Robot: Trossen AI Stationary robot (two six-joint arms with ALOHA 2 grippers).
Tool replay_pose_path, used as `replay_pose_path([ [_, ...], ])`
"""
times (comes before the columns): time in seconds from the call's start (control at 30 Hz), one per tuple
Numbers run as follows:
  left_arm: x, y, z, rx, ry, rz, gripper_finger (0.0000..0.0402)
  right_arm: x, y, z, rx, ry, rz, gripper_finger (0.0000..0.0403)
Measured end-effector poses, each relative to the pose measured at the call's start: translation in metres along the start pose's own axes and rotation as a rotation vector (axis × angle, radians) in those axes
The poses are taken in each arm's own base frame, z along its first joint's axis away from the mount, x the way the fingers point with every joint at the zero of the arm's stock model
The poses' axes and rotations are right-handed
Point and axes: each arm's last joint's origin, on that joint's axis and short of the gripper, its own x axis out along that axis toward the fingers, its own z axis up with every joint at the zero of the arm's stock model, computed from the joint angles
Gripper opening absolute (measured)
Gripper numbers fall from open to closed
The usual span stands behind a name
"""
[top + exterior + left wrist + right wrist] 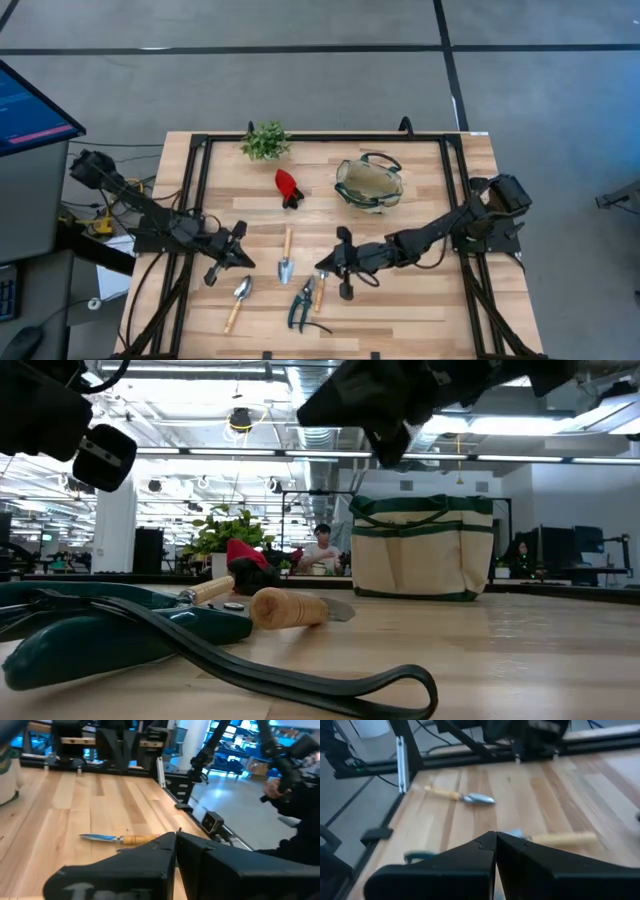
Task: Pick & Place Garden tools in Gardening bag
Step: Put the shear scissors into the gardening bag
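Trowels [285, 256], pruners [301, 308] on table — just beside right gripper [322, 265], jaws pressed together, empty.

- gardening bag [369, 184]: small round beige tote, dark green trim and loop handles; standing upright with its mouth open, toward the far right of the worktop
- red-and-black tool [288, 187]: lying flat just left of the bag
- trowel [286, 258]: silver head, light wooden handle; lying mid-worktop
- second trowel [238, 299]: same look; angled, near the front left
- third wooden-handled tool [319, 291]: lying right beside the pruners
- pruners [300, 309]: dark handles; lying flat at the front
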Motion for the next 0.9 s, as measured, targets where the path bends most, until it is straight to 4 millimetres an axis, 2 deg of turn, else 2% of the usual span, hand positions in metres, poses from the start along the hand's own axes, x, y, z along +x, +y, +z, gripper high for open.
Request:
replay_pose_path([
  [0.17,0.012,-0.007,0.004,-0.004,0.049,-0.003,0.0002,0.017,0.008,0.012,-0.053,0.024,0.009,0.0000],
  [0.3,0.032,-0.016,0.013,0.004,0.086,-0.009,0.0002,0.017,0.010,0.020,-0.073,0.074,-0.017,0.0000],
  [0.43,0.056,-0.023,0.017,0.021,0.142,0.000,0.0002,0.010,0.006,0.018,-0.101,0.153,-0.064,0.0000],
  [0.57,0.072,-0.023,0.004,0.014,0.251,0.027,0.0002,0.006,0.008,0.012,-0.079,0.226,-0.066,0.0000],
  [0.73,0.082,-0.023,-0.015,-0.128,0.367,0.009,0.0002,0.004,0.017,0.009,-0.058,0.234,-0.040,0.0000],
  [0.9,0.097,-0.027,-0.020,-0.235,0.417,-0.020,0.0002,0.002,0.022,0.008,-0.070,0.221,-0.060,0.0000],
])
